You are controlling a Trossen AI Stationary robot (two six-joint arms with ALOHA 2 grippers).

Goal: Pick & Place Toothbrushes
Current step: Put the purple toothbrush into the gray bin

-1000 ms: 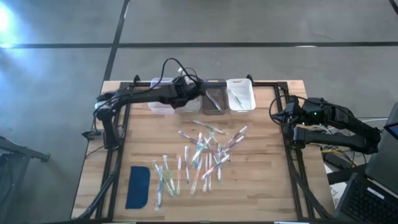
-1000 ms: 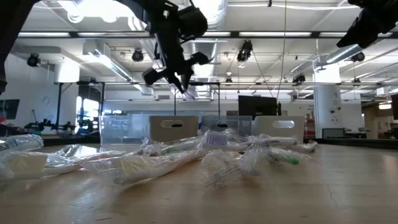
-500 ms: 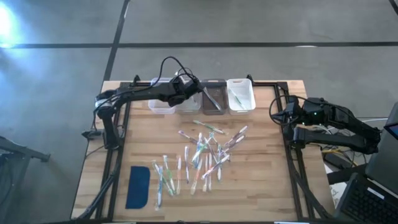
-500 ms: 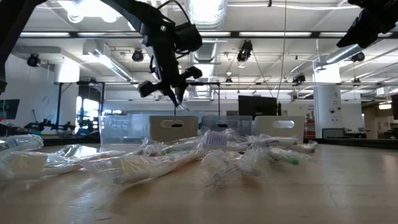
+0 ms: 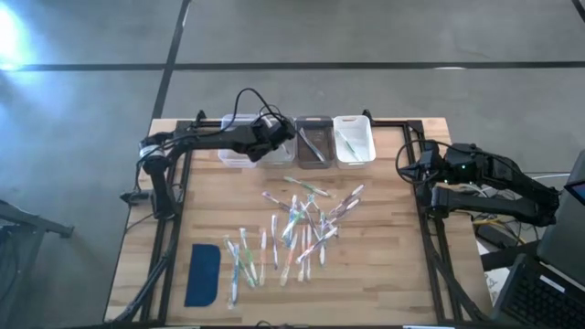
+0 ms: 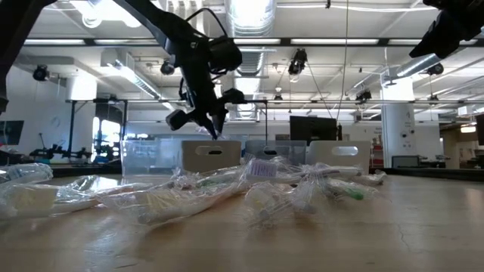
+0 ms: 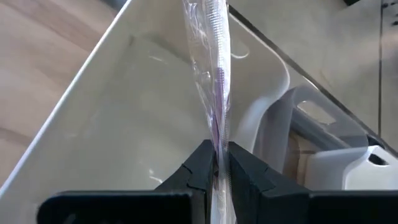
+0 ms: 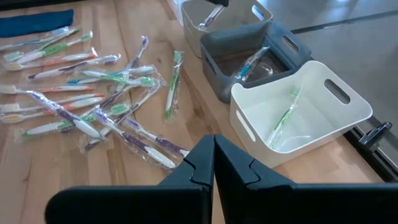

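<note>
The left gripper [image 7: 216, 163] hangs over the pale bin [image 7: 118, 118] at the surface's 12 o'clock edge, jaws clamped on a wrapped toothbrush [image 7: 214, 68]. The grey bin [image 8: 249, 59] holds a blue-accented brush; the white bin [image 8: 298, 112] a green one. The remaining toothbrushes [image 5: 297, 224] lie scattered mid-surface. The right gripper [image 8: 213, 163] waits at 3 o'clock — jaws closed, empty.

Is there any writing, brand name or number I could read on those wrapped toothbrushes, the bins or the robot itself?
None can be read.
Toothbrushes: clear wrappers, no legible print; the one in the left hand shows none either.
White bin, grey bin: plain, no labels.
Blue pad: plain.
Right hand: plain black, no marking.
Dark screens in the room behind: too far off to read.
</note>
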